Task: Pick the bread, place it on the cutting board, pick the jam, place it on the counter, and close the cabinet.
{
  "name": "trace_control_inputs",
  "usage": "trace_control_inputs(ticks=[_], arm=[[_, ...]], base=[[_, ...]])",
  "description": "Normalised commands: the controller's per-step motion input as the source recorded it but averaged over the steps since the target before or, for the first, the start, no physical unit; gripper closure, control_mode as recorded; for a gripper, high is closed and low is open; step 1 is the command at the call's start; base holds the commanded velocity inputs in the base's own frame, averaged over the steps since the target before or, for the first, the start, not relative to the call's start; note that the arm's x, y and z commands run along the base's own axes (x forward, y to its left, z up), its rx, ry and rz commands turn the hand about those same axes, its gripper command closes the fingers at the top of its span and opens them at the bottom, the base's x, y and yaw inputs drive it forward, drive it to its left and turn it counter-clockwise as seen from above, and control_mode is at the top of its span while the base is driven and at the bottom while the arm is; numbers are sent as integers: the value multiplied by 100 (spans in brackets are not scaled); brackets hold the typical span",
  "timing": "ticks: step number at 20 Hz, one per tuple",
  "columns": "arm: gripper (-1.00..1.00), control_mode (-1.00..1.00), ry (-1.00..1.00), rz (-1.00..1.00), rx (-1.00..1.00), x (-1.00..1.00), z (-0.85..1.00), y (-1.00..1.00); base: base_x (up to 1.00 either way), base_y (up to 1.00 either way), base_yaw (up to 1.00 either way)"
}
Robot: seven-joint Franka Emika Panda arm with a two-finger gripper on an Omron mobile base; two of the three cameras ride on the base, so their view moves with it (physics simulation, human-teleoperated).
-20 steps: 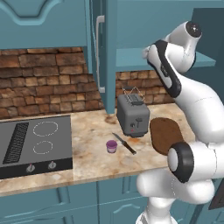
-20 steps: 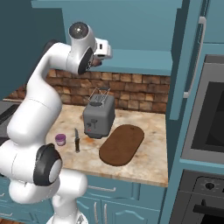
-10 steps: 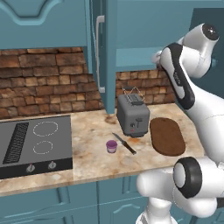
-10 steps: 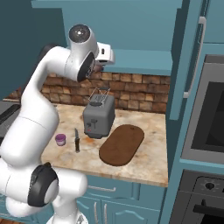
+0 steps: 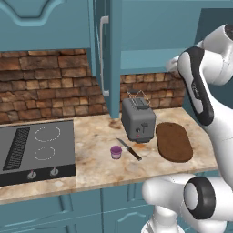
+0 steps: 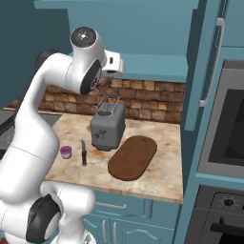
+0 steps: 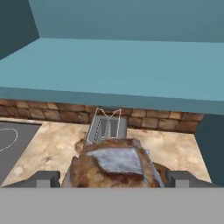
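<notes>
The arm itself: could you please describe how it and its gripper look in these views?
The arm is glossy white, built of thick rounded segments, with dark grey disc caps at its joints and black bands between some sections. The gripper ends in two small blocky grey finger tips. No cables are visible.

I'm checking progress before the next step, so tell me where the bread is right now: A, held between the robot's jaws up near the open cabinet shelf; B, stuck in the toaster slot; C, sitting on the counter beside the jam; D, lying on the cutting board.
A: the hand view shows the bread gripped between the jaws, above the toaster, while the cutting board lies bare and the jam stands alone on the counter.
</notes>
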Motion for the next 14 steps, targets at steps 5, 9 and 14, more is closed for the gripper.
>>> trace_control_inputs(ticks=[5, 9, 14], arm=[[100, -100, 6, 0, 0, -38, 0, -10], [100, -100, 6, 0, 0, -31, 0, -14], [100, -100, 6, 0, 0, -24, 0, -8]], base=[[0, 0, 0], [0, 0, 0], [0, 0, 0]])
